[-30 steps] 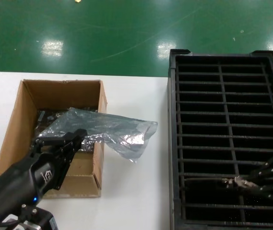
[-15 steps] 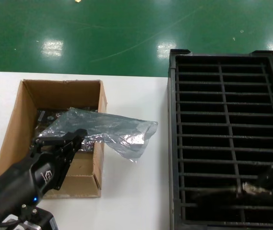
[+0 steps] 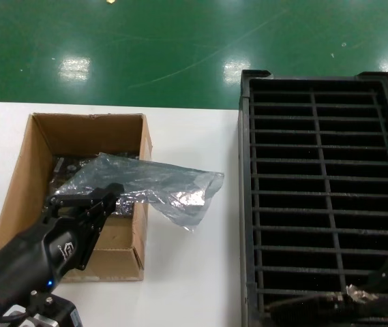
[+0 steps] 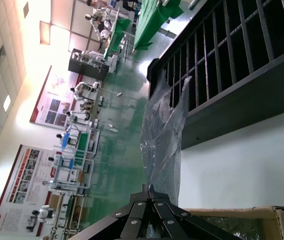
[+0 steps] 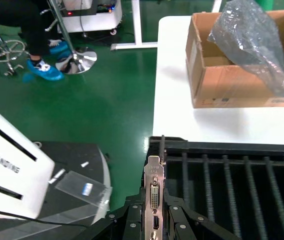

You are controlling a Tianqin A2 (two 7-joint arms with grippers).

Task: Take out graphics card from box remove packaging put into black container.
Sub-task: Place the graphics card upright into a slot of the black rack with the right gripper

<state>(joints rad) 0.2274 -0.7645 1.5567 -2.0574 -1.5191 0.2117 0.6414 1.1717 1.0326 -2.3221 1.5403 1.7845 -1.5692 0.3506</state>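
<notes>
On the white table [image 3: 194,272], w/ a shiny green floor [image 3: 146,41] behind it, sit two things: the box [image 3: 26,177] on the robot's left and the black container [image 3: 248,204] on its right, w/ bare table between them. Ceiling lights glint on the floor.

Far off, the left wrist view shows a big bright room w/ posters on the wall [image 4: 42,175] and rows of green work tables. The words on the posters are too small to read. The right wrist view shows a white panel [image 5: 7,170] w/ letters that look like "STIANDING", plus a person's blue shoes [image 5: 44,70] by a stool base.

The left gripper [image 3: 88,204] is over the near part of the box. Its fingers [image 4: 149,212] are pressed together, pinching the end of the packaging [image 3: 159,184]. The crinkly bag hangs out over the box's right wall toward the container. Dark wrapped cards [image 3: 64,167] lie down inside the box, partly hid by the bag.

The right gripper [image 3: 384,289] is low at the near right corner of the container. Its fingers [image 5: 174,220] pinch the graphics card [image 5: 153,200] from both sides. The card stands on edge, silver bracket w/ its ports facing the camera, above the near slots.
</notes>
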